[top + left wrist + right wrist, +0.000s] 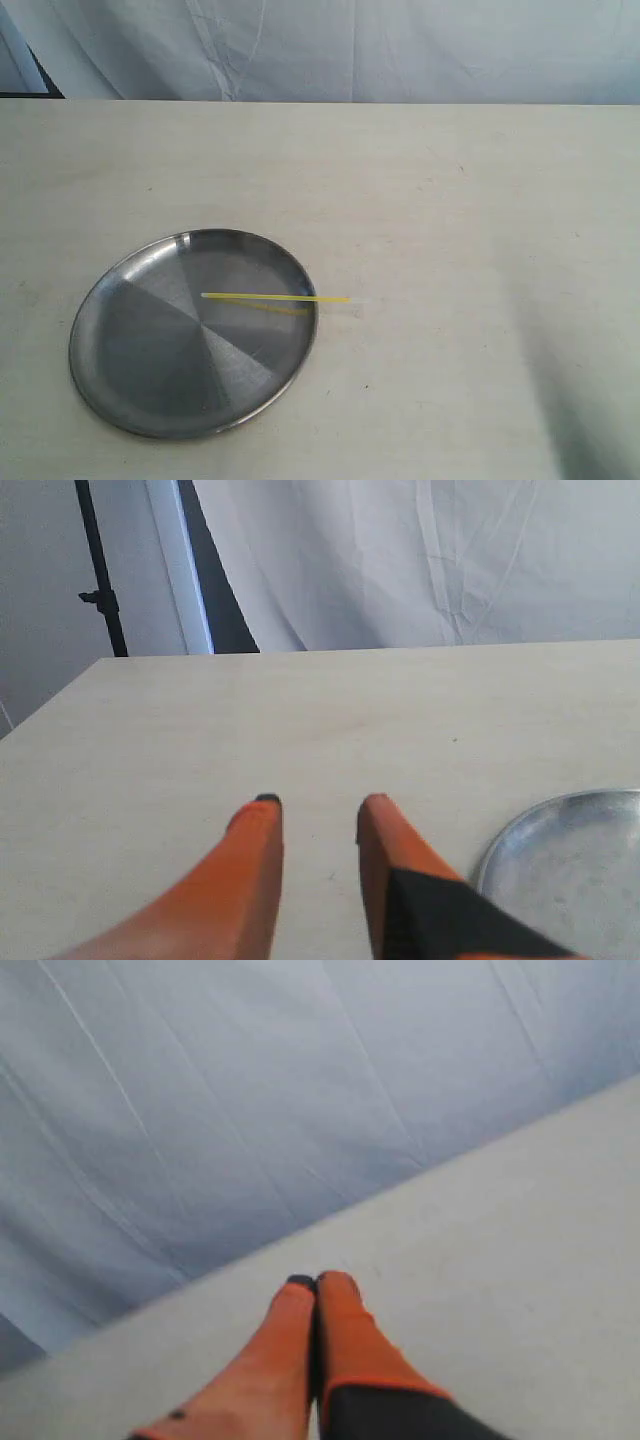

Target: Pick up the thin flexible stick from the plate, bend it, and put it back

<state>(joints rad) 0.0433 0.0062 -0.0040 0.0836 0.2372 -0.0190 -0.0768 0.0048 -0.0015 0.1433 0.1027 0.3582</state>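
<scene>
The round silver-grey steel plate lies on the pale table at the lower left of the exterior view. The thin yellow stick rests across its right side, with the pale tip reaching past the rim over the table. Neither gripper shows in the exterior view. In the left wrist view my left gripper is open above bare table, its orange fingers apart and empty, with the plate's rim off to one side. In the right wrist view my right gripper has its orange fingers pressed together with nothing between them, facing the table's far edge.
A white cloth backdrop hangs behind the table's far edge. A black stand rises beyond the table corner in the left wrist view. A soft shadow falls on the table's lower right.
</scene>
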